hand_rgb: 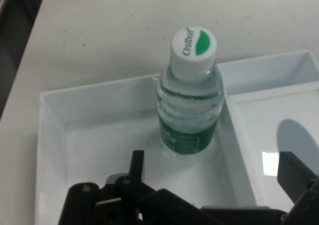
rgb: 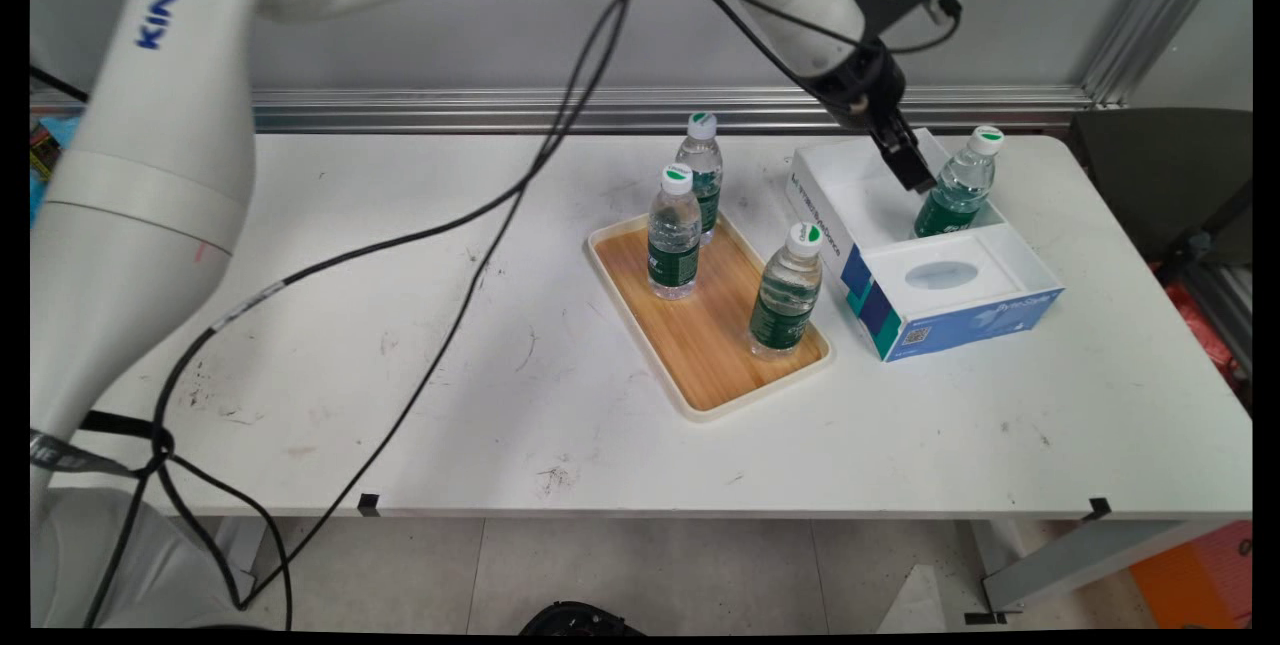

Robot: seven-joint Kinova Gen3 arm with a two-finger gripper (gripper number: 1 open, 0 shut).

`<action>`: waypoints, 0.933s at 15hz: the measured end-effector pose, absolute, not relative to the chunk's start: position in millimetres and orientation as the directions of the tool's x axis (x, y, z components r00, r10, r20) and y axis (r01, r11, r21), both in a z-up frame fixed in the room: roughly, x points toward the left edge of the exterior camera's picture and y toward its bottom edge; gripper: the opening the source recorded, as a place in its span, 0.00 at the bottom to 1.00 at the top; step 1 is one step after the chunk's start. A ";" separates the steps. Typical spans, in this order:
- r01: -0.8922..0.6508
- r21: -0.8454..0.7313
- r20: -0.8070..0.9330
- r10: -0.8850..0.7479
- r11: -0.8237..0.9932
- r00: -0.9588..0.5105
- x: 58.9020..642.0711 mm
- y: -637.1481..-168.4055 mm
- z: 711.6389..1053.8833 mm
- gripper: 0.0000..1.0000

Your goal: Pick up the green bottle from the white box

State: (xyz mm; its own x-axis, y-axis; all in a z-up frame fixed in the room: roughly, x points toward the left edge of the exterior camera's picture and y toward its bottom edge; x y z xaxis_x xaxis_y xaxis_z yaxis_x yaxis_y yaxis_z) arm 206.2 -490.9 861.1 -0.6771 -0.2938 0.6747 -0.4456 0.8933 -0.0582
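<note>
**Tool**: open, fingers spread wide, holding nothing. It hangs tilted over the deep compartment of the box, tips inside the rim line and clear of the floor.

**Bottle**: just ahead of the tool and near the middle of the gap between the fingers, untouched. It is clear plastic with a green label and a white cap, and stands upright on the box floor in the corner farthest from the tool, close against the divider. It looks light and slippery, and likely to tip if pushed near the cap.

**Box**: white inside, blue outside, directly under the tool. Its walls stand close on two sides of the bottle.

**Tray**: wood-faced, well off to the tool's side.

**Other bottles**: three, upright. Two are on the tray. The third is at the tray's far end, on or behind it; cannot tell which.

**Counter**: white and scuffed; it carries everything listed.
</note>
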 end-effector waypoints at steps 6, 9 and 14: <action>-0.434 -0.067 0.696 -0.270 0.898 -0.666 171.8 -520.6 820.2 1.00; -0.440 -0.064 0.706 -0.271 0.896 -0.655 159.2 -530.6 807.2 1.00; -0.446 -0.053 0.712 -0.279 0.894 -0.645 148.9 -538.8 795.5 1.00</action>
